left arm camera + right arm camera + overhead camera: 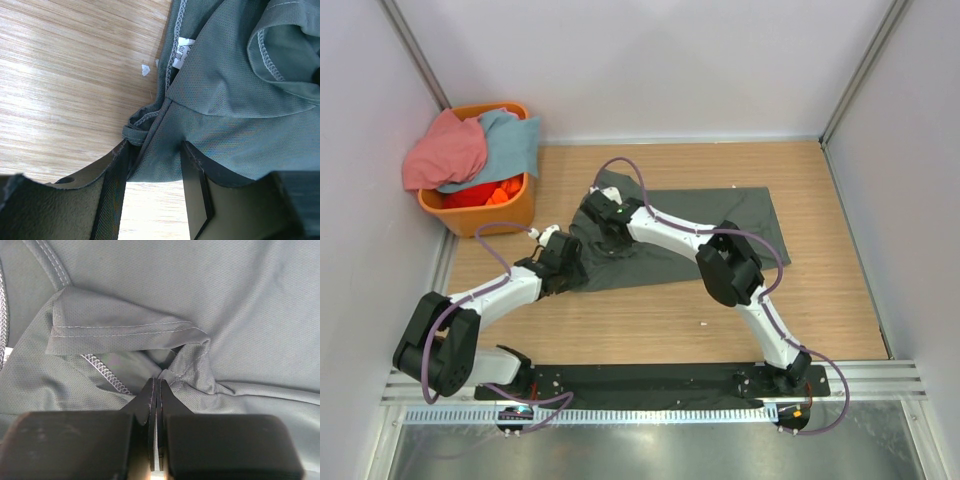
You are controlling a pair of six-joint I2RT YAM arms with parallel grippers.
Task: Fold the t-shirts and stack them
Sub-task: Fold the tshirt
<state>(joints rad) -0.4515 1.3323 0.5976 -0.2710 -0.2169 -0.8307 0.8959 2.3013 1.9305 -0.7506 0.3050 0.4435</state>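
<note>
Top external view: the dark grey t-shirt (720,208) lies spread across the middle of the table (650,320), and both arms are at its left end. The left gripper (563,262) sits at the near-left corner, the right gripper (603,222) just beyond it. One hold, the right gripper's, I'd judge, to straighten the bunched cloth at that end. The salmon-pink shirt (445,155) and light blue shirt (515,145) wait in the orange basket (495,215).

Left wrist view shows what overhead can't: fingers (197,190) apart, hem bunched between them, not yet pinched, neck label (182,52) close by.

Right wrist view: jaws tight together, nipping a small fold of grey cloth beside a sleeve hem (125,330).
</note>
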